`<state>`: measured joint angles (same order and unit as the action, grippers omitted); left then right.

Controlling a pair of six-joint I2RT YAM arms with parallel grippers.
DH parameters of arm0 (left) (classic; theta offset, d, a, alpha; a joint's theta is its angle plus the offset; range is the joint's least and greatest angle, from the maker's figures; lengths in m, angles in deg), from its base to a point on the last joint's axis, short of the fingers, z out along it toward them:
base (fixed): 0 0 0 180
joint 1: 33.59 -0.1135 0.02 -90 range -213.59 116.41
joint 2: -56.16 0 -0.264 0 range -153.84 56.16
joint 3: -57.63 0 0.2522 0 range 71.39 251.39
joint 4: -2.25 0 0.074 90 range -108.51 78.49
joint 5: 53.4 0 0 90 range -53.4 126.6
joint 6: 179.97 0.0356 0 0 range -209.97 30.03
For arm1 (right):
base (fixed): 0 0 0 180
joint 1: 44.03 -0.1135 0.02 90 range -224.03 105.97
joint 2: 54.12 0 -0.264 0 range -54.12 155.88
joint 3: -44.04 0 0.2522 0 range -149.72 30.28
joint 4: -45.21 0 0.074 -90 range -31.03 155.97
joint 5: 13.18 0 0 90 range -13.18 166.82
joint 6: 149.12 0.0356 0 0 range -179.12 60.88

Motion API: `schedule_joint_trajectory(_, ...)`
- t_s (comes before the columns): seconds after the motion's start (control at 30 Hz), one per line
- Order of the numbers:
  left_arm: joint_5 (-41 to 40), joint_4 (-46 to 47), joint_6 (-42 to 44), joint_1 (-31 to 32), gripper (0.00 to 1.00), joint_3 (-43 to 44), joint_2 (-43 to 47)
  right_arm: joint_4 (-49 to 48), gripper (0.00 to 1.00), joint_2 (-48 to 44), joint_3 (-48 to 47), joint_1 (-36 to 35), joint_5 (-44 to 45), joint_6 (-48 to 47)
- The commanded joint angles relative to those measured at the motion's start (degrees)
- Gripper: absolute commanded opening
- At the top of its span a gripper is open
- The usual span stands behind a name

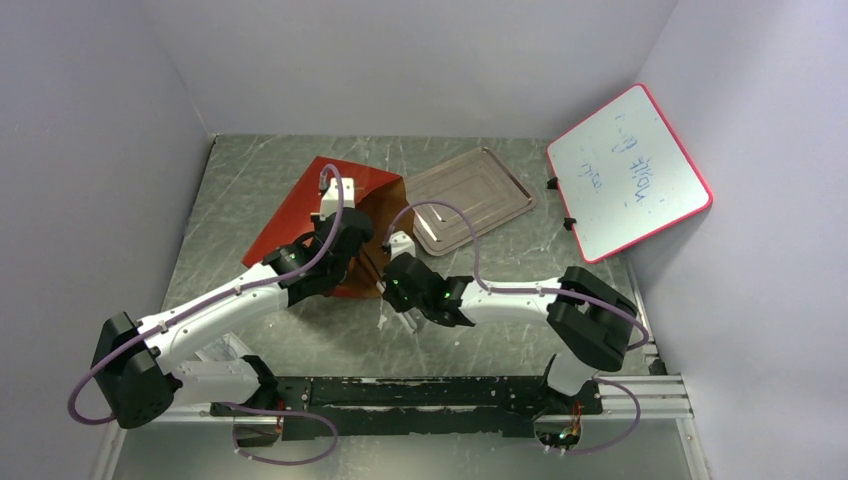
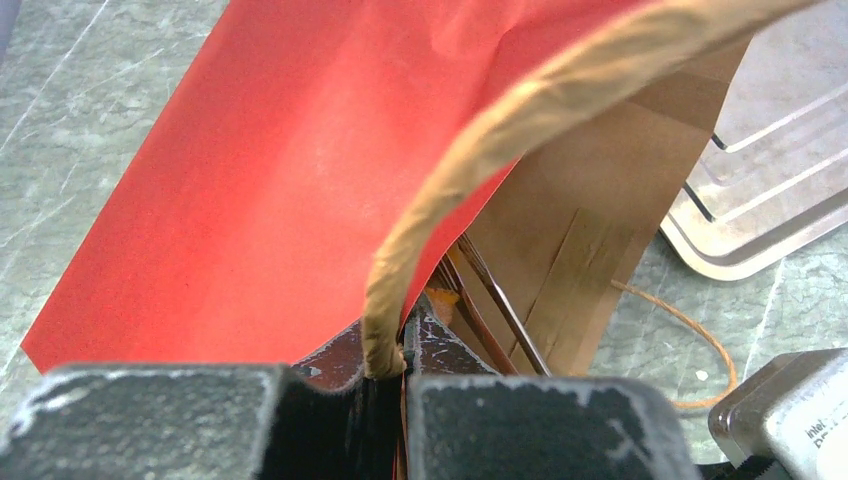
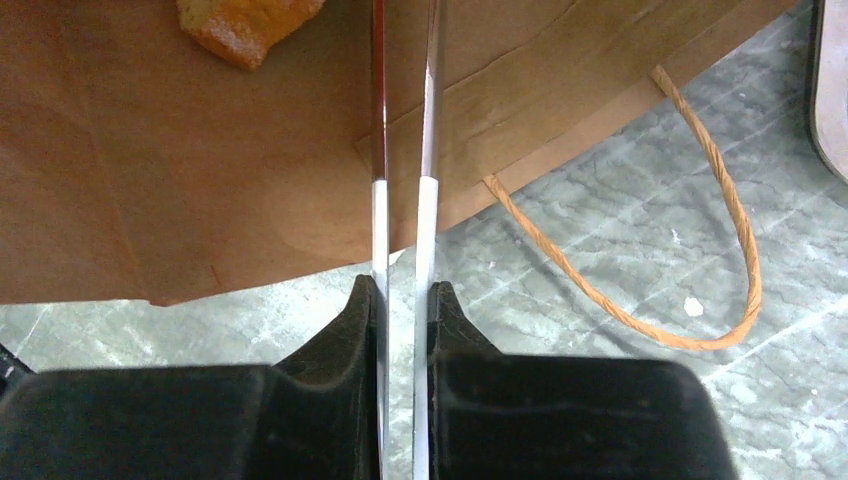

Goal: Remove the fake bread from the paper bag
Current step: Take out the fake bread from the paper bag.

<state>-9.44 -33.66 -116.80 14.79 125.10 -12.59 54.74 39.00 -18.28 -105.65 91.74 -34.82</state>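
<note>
Right wrist shows my right gripper [image 3: 404, 120] pinched shut on the tongs reaching into the paper bag [image 3: 150, 180], a fake bread piece [image 3: 245, 25] lying near them. My left gripper [image 2: 385, 372] clamps the cord handle [image 2: 470, 140]. I judge no bread is out yet.

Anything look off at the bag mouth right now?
Yes. The right gripper is shut on the tongs at the mouth of the red paper bag, which lies on its side. The golden-orange toy bread piece sits off to one side of it, untouched. That looks like a missed grab.
</note>
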Motion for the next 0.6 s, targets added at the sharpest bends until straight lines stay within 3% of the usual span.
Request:
schedule_joint_trajectory(0.0,-2.3,-0.6,-1.1,0.4,0.07,-0.1,1.4,2.4,0.00,-3.1,-1.5,0.4,1.7,0.3)
schedule_joint_trajectory(0.57,-5.9,-2.0,-3.1,-0.9,0.07,3.4,-2.0,18.6,0.00,-15.1,-6.6,0.4,8.4,1.8)
